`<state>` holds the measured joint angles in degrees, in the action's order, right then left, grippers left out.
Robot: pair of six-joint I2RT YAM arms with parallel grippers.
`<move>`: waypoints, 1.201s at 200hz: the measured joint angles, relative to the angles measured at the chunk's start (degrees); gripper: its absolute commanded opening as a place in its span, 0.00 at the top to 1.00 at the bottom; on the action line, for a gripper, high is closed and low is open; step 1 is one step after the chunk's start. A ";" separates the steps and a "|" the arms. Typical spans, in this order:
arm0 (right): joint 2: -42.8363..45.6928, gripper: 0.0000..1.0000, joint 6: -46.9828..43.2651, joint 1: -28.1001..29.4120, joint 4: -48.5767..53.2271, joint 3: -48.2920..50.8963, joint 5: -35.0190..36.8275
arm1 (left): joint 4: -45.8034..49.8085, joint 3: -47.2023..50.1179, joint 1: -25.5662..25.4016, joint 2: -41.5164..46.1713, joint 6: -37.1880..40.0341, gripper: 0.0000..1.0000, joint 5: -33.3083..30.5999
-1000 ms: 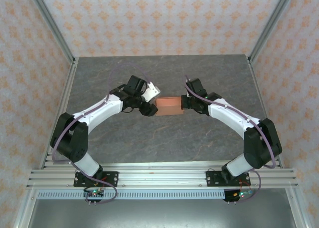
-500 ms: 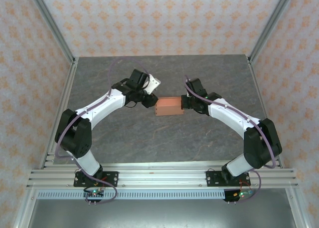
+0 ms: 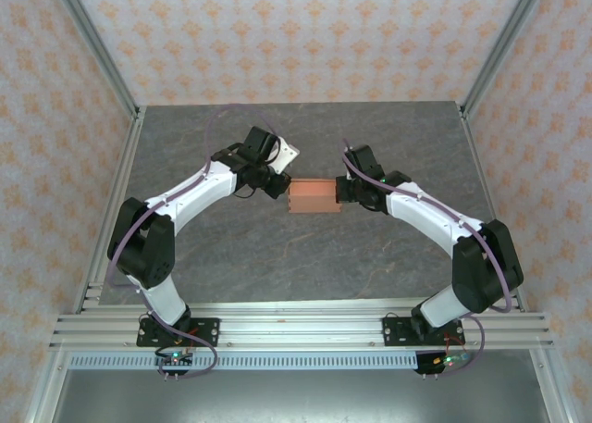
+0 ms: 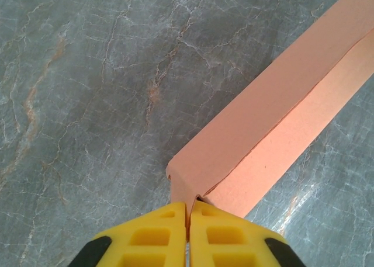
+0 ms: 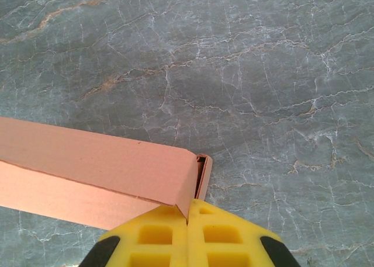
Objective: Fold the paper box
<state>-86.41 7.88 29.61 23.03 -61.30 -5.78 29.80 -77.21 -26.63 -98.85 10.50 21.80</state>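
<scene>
A salmon-orange paper box (image 3: 314, 197), already opened out into a rectangular box shape, sits over the middle of the grey marbled desk (image 3: 231, 266), held between two arms. The left pincer (image 3: 280, 190) is pressed together on the card at the box's left end. The right pincer (image 3: 341, 193) pinches the right end, beside a protruding tab (image 5: 202, 173). Closing the ends seems to be the step in hand. Tucking that tab in likely calls for a gentle, steady push.

Bare table (image 3: 305, 256) lies open all around; the paper box (image 3: 313, 197) bridges left pincer (image 3: 282, 191) and right pincer (image 3: 339, 194).
</scene>
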 measured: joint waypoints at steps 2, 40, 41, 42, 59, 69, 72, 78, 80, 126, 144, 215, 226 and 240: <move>0.00 1.00 0.04 0.00 0.00 0.00 0.02 | 0.00 0.00 0.00 0.00 0.00 0.95 -0.02; 0.00 1.00 0.48 0.28 0.00 0.00 0.07 | -0.76 0.00 -0.02 0.00 -6.21 1.00 0.02; 0.00 1.00 0.50 0.31 0.00 0.00 0.07 | -0.81 0.00 -0.02 0.00 -6.36 1.00 0.00; 0.00 1.00 0.55 0.35 0.00 0.00 0.07 | -0.83 0.00 -0.02 0.00 -6.51 1.00 0.02; 0.00 1.00 0.74 0.57 0.00 0.00 0.28 | -1.27 0.00 -0.15 0.00 -10.36 1.00 0.02; 0.00 1.00 0.81 0.66 0.02 0.00 0.46 | -1.46 0.00 -0.24 0.00 -12.52 1.00 -0.02; 0.00 1.00 0.96 0.66 0.02 0.00 0.46 | -1.57 0.00 -0.26 0.00 -13.25 1.00 -0.02; 0.00 1.00 1.11 0.68 0.02 0.00 0.59 | -1.77 0.00 -0.35 0.00 -14.49 1.00 -0.09; 0.00 1.00 1.11 0.68 0.02 0.00 0.66 | -1.84 0.00 -0.39 0.00 -15.04 1.00 -0.11; -0.02 1.00 1.38 0.74 0.09 0.02 1.75 | -4.33 0.02 -0.74 0.00 -25.27 1.00 -0.22; -0.15 1.00 1.38 1.03 0.09 0.02 2.47 | -5.07 0.02 -0.74 -0.07 -28.33 1.00 -0.22; -0.37 1.00 1.36 1.60 0.07 0.02 4.59 | -5.64 0.13 -0.70 -1.05 -34.47 1.00 0.50; -0.37 1.00 1.36 1.62 0.07 0.02 4.74 | -5.64 0.13 -0.63 -1.36 -34.86 1.00 0.68; -0.37 1.00 1.36 1.62 0.07 0.02 4.79 | -5.66 0.13 -0.59 -1.55 -35.58 1.00 0.87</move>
<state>-86.78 9.23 31.22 23.09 -61.28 -0.99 24.14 -77.08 -27.22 -100.40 -25.08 22.68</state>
